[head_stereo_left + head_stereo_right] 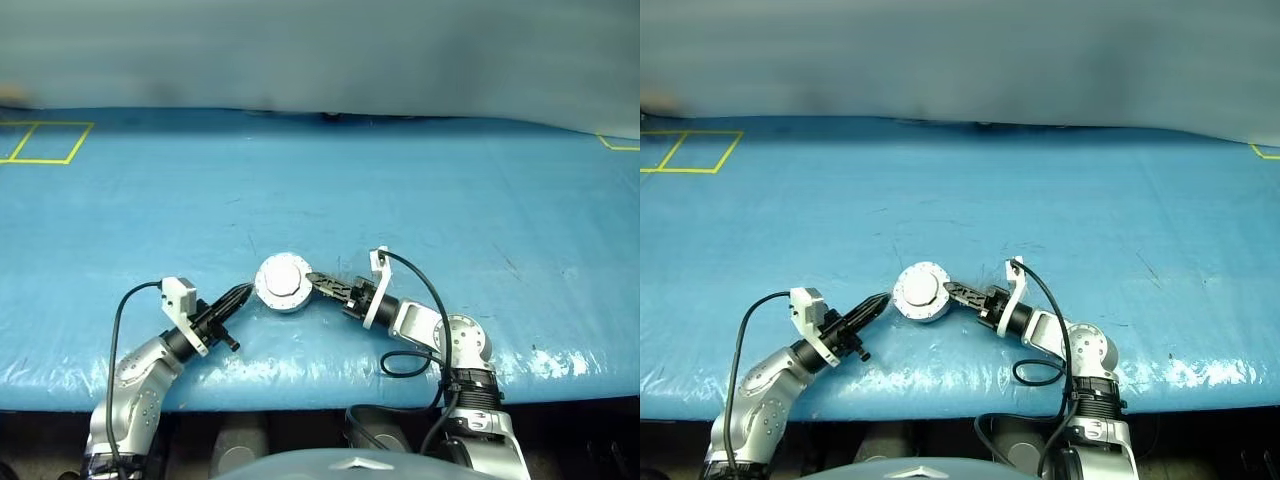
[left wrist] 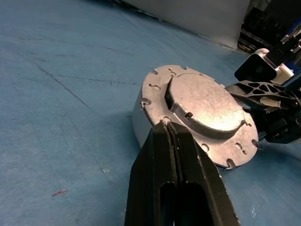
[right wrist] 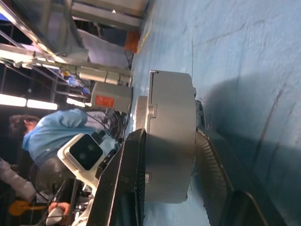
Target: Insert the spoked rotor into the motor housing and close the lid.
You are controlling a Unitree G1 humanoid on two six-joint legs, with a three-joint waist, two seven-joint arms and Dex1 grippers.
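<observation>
The motor housing (image 2: 141, 117) is held just above the blue table near its front edge. The lid (image 1: 283, 280) lies shut on it, plain light-grey face with the raised circle up. My right gripper (image 1: 312, 279) comes in level from the right and is shut on the closed case. In the right wrist view one finger (image 3: 127, 179) presses the lid face and the other sits under the base of the housing (image 3: 169, 141). My left gripper (image 1: 247, 291) is shut and holds nothing, its tips (image 2: 167, 127) at the lid's left rim. The spoked rotor is hidden.
The blue table (image 1: 400, 190) stretches wide and bare behind the case. A yellow taped square (image 1: 45, 142) marks its far left and a yellow corner (image 1: 620, 145) its far right. A person in a blue top (image 3: 47, 136) is off to the side among equipment.
</observation>
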